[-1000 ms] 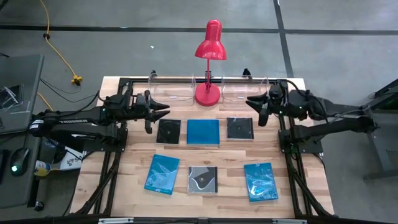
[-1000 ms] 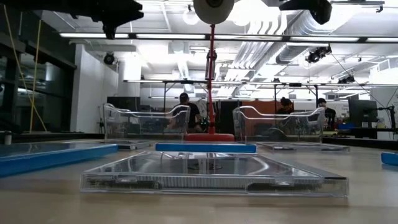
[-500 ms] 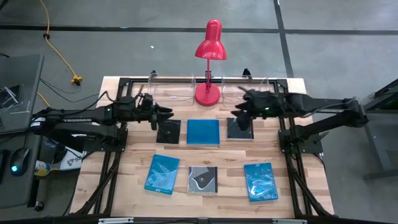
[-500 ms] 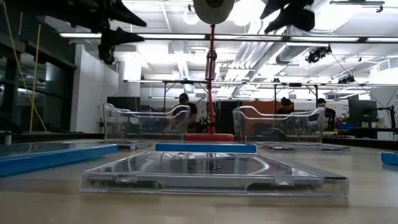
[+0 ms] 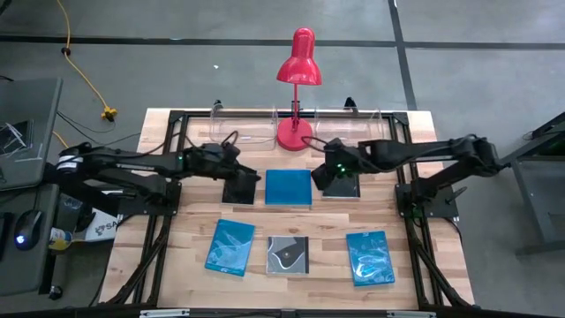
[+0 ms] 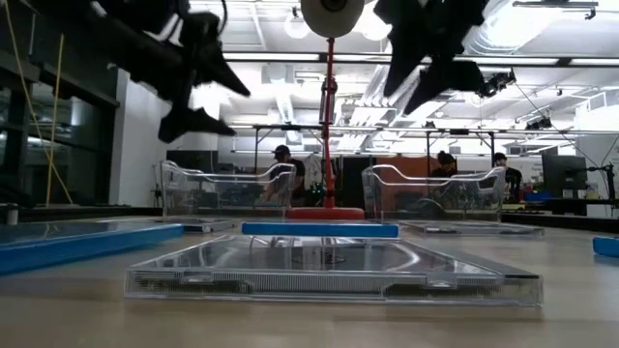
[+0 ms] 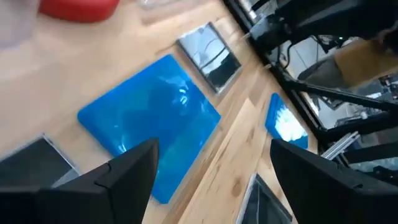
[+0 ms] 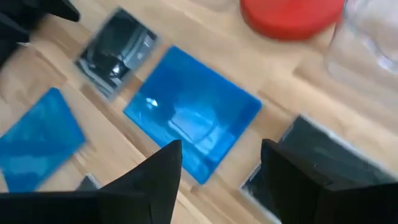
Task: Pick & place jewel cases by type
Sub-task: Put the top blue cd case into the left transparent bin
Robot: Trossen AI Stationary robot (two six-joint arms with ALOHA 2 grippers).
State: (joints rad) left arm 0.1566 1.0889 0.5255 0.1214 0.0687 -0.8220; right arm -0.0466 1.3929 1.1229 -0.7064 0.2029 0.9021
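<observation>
Six jewel cases lie flat on the wooden table. The far row holds a black case [image 5: 237, 188], a plain blue case [image 5: 289, 187] and another black case [image 5: 342, 184]. The near row holds a patterned blue case [image 5: 229, 246], a black case with a white swirl [image 5: 288, 254] and a second patterned blue case [image 5: 370, 258]. My left gripper [image 5: 253, 177] [image 7: 211, 186] hovers open over the left black case's right edge. My right gripper [image 5: 325, 173] [image 8: 221, 186] hovers open over the right black case's left edge. Both are well above the table in the low view.
A red desk lamp [image 5: 297, 71] stands at the far middle, its base [image 5: 294, 134] just behind the plain blue case. Two clear plastic trays [image 5: 243, 132] [image 5: 353, 131] stand either side of it along the far edge. Bare wood separates the two rows.
Both grippers have swung from the table's sides toward its middle and come down, the left over the left black case, the right over the right black case. Both have tipped to point downward and have opened wider. No case has moved.
</observation>
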